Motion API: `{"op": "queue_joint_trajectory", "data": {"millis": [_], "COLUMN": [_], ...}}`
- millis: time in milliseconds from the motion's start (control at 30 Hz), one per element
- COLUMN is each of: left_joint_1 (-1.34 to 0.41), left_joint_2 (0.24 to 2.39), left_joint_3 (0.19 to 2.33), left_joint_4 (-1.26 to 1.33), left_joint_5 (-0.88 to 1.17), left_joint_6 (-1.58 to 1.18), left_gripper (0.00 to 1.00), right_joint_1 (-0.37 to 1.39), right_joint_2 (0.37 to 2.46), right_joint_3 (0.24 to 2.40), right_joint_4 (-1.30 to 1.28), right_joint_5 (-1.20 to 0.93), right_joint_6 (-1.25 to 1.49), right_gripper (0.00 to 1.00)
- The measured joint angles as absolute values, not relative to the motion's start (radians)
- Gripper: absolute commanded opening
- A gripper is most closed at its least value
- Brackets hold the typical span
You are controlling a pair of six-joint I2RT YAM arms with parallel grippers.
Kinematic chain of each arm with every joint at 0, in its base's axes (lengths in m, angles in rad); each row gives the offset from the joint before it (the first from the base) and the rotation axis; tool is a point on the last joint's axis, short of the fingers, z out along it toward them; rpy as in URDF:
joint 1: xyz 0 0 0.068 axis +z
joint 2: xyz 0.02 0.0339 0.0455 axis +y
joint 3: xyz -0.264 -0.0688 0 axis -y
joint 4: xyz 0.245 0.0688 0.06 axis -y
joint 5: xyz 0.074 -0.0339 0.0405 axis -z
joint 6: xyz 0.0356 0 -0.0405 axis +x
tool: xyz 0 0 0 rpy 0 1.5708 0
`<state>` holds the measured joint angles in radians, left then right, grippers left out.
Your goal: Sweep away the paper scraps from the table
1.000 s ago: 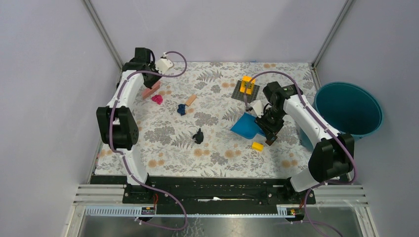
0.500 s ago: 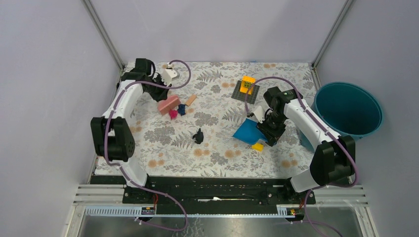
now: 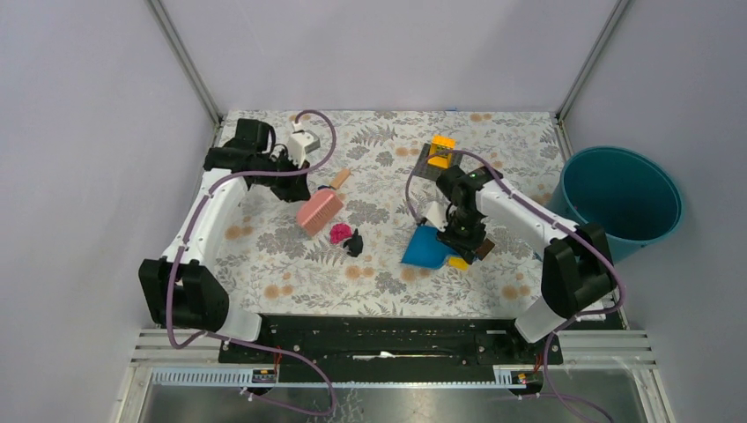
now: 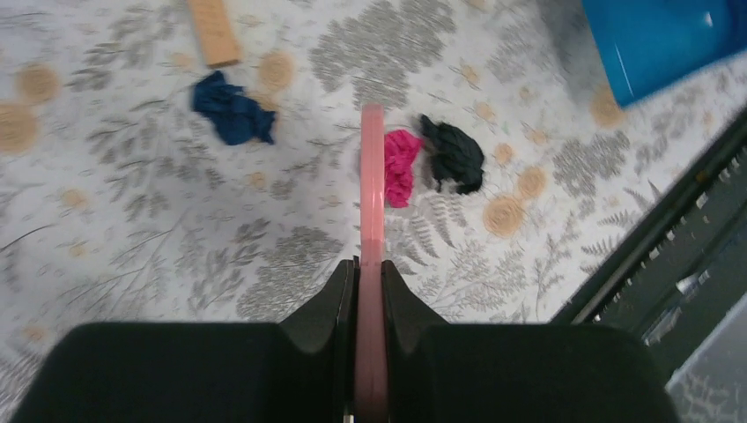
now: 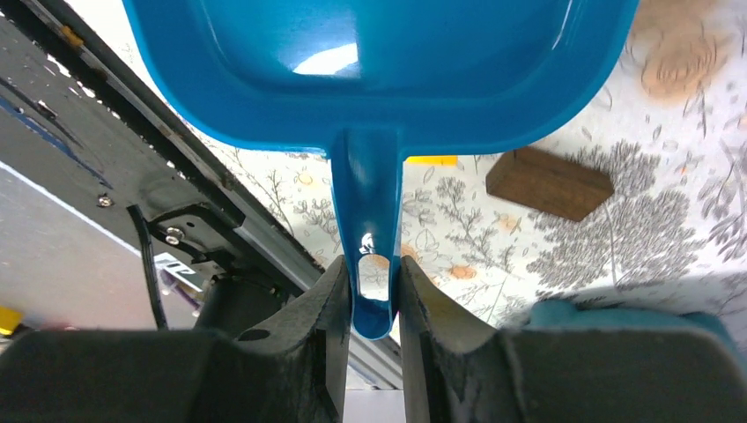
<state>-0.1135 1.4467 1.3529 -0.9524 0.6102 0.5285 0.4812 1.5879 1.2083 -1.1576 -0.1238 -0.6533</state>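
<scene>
My left gripper [image 3: 298, 190] is shut on a pink brush [image 3: 319, 211], edge-on in the left wrist view [image 4: 372, 194]. A magenta scrap [image 3: 340, 233] lies just right of the brush, with a black scrap [image 3: 354, 242] touching it. Both show in the left wrist view, magenta [image 4: 401, 166] and black [image 4: 454, 156]. A dark blue scrap [image 4: 232, 109] lies behind the brush. My right gripper [image 3: 465, 236] is shut on the handle of a blue dustpan [image 3: 425, 248], which is held just above the table [image 3: 388, 282] right of the scraps. The pan [image 5: 379, 53] looks empty.
A teal bucket [image 3: 621, 198] stands off the table's right edge. A yellow block [image 3: 457, 262] and a brown block [image 5: 548, 182] lie by the dustpan. A wooden block [image 3: 339, 179] lies behind the brush. A yellow block on a dark plate [image 3: 440, 150] sits at the back.
My left arm swept the brush to the right and nearer, pushing the magenta scrap up to the black one. My right arm moved the dustpan left and nearer.
</scene>
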Motion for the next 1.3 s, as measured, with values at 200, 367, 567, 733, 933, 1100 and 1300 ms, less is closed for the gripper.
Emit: {"op": "queue_joint_trajectory", "data": {"millis": [200,367,567,733,933,1100,1300], "left_joint_1": [-0.113,-0.110,-0.113,-0.126,-0.156,-0.182,-0.215], "left_joint_2": [1.523,1.603,1.605,1.573,1.566,1.608,1.623], "left_joint_3": [1.554,1.581,1.437,1.330,1.244,1.236,1.253], "left_joint_4": [-0.987,-0.999,-1.004,-0.963,-0.929,-0.902,-0.890], "left_joint_5": [0.332,0.145,0.140,0.259,0.470,0.636,0.757], "left_joint_6": [0.376,0.237,0.095,-0.027,-0.148,-0.221,-0.253], "left_gripper": [0.00,0.00,0.00,0.00,0.00,0.00,0.00], "right_joint_1": [0.601,0.706,0.784,0.806,0.815,0.818,0.818], "right_joint_2": [1.679,1.795,1.879,1.910,1.958,1.990,1.998], "right_joint_3": [1.225,1.272,1.354,1.398,1.457,1.498,1.511], "right_joint_4": [-1.112,-1.066,-1.045,-1.041,-1.042,-1.045,-1.045], "right_joint_5": [-0.044,0.044,0.066,0.064,0.057,0.031,0.016], "right_joint_6": [-0.664,-0.656,-0.611,-0.590,-0.570,-0.552,-0.541], "right_gripper": [0.00,0.00,0.00,0.00,0.00,0.00,0.00]}}
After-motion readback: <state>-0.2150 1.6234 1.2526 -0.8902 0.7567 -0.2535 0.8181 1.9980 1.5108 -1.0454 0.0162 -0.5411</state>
